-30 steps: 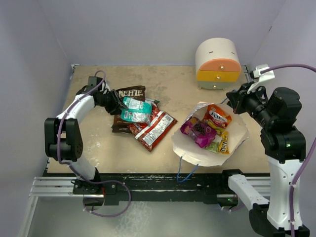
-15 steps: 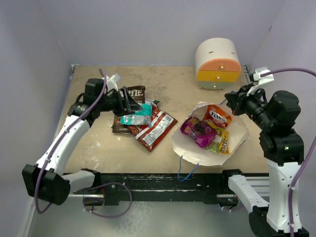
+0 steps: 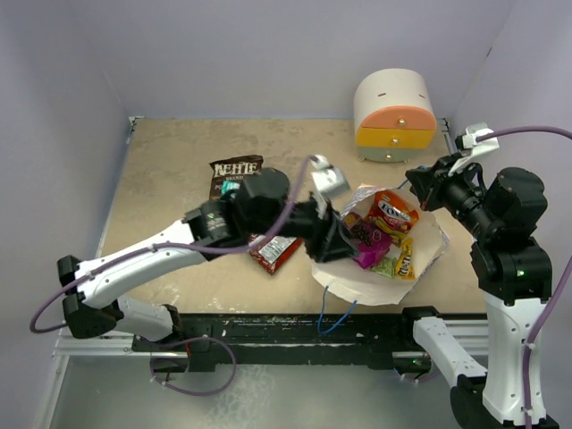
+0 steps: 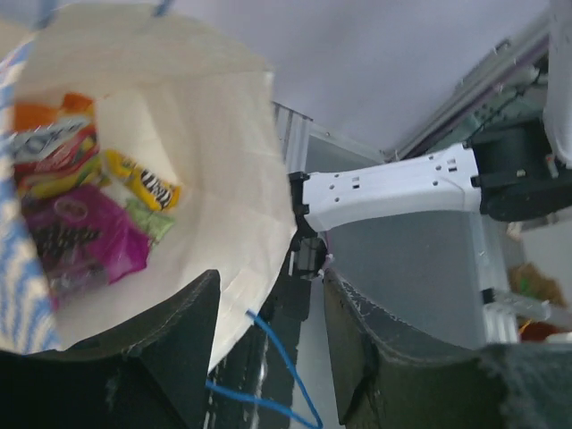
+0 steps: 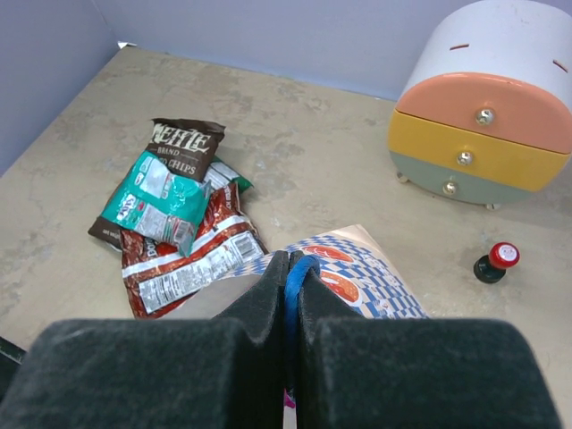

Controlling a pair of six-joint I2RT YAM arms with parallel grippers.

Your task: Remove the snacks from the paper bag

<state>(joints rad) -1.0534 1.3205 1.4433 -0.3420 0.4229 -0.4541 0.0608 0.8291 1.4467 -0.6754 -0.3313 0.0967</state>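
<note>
The right claw (image 5: 288, 261) is pressed together on the blue handle (image 5: 292, 290) of the bag (image 5: 366, 268), seemingly to hold the mouth up and open. The left claw (image 4: 268, 357), spread and empty, hangs at that mouth. The snacks (image 4: 80, 232) inside lie just ahead of it, off to one side.

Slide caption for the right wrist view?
Right gripper shut on the blue string handle of the cream blue-checked paper bag; dark brown Kettle chip bag, teal packet and red-and-white packet lie beyond.
</note>
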